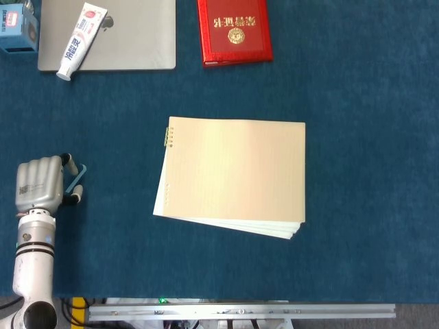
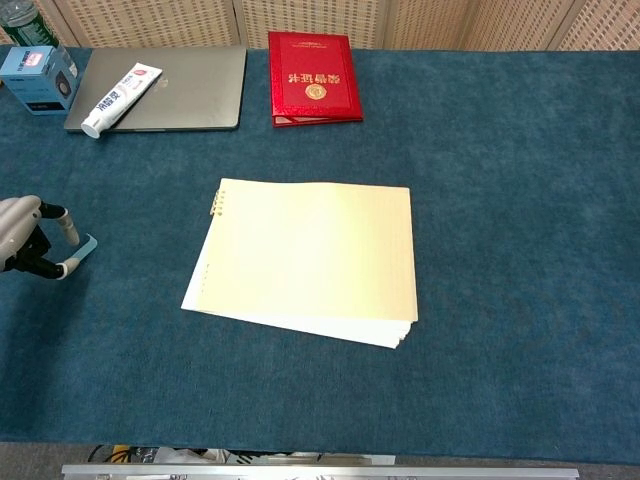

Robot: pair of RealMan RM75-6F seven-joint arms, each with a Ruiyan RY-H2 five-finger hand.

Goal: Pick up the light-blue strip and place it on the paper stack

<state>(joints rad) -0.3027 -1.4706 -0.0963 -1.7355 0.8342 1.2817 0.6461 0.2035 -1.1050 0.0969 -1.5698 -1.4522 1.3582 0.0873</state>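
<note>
The light-blue strip [image 1: 77, 179] lies flat on the desk [image 1: 357, 171], at about 9 o'clock from the paper stack [image 1: 236, 175]. The left robot hand [image 1: 42, 184] has fingertips spread around it (actual contact is hard to tell). Looks thin, light and bendy, so pinching mid-length seems safest.

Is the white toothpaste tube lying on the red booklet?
No, the white toothpaste tube lies on the closed grey laptop, while the red booklet sits apart to its right.

Left hand [image 1: 41, 185] low at table's left edge, fingers [image 2: 66, 227] apart, forearm slanted.
</note>
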